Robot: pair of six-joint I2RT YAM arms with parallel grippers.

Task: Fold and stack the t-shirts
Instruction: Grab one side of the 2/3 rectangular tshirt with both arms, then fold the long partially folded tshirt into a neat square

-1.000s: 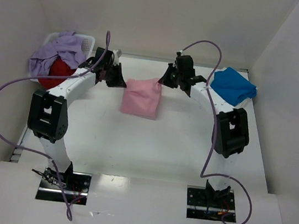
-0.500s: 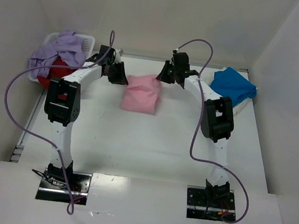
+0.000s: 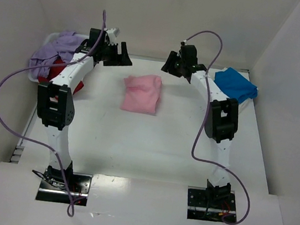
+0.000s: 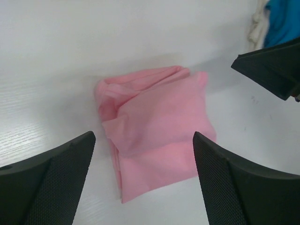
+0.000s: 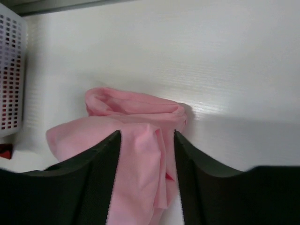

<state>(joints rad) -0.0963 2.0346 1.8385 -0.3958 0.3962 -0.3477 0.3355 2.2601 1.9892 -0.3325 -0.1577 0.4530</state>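
A folded light pink t-shirt [image 3: 142, 93] lies flat in the middle of the table, free of both grippers. My left gripper [image 3: 118, 56] hovers off its far-left corner with jaws wide open; from the left wrist the shirt [image 4: 154, 140] shows below between the fingers [image 4: 56, 178]. My right gripper [image 3: 170, 68] hangs off the far-right corner, jaws parted, and the pink cloth [image 5: 140, 122] on the table shows through the gap. A bright blue t-shirt [image 3: 235, 85] lies at the far right. Lavender [image 3: 58, 52] and red [image 3: 61, 69] t-shirts are heaped at the far left.
A white perforated basket [image 3: 51, 37] holds the lavender and red heap at the back left; its wall [image 5: 11, 70] also appears in the right wrist view. White walls enclose the table on the left, back and right. The arm bases sit at the near edge.
Both grippers were shut at the pink t-shirt's far corners; they have opened, let go and lifted away toward the back. The shirt now lies flat by itself.
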